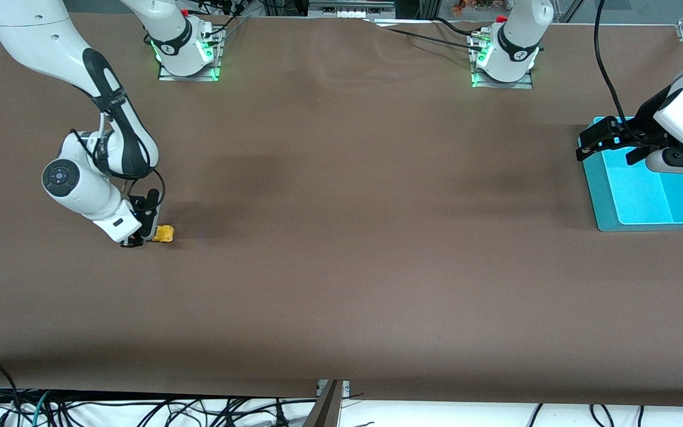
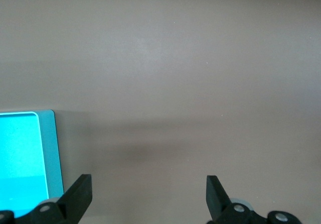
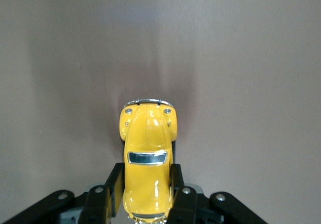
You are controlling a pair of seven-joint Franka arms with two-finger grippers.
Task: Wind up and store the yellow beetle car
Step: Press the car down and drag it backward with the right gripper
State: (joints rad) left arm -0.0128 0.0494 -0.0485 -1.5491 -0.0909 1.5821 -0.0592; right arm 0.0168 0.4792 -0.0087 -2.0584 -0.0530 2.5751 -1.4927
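Right gripper (image 3: 146,196) down at the brown table (image 1: 341,267), toward the right arm's end, fingers clamped on both sides of the yellow beetle car (image 3: 147,158), wheels on the cloth. Left gripper (image 2: 149,196) waiting over the blue tray (image 1: 644,201), fingers wide apart, holding nothing

Brown table (image 1: 341,237), right gripper (image 1: 140,240) low at the right arm's end, clamped on the yellow beetle car (image 1: 164,233) resting on the table, left gripper (image 1: 593,142) waiting, fingers apart, over the turquoise bin (image 1: 605,196) at the left arm's end
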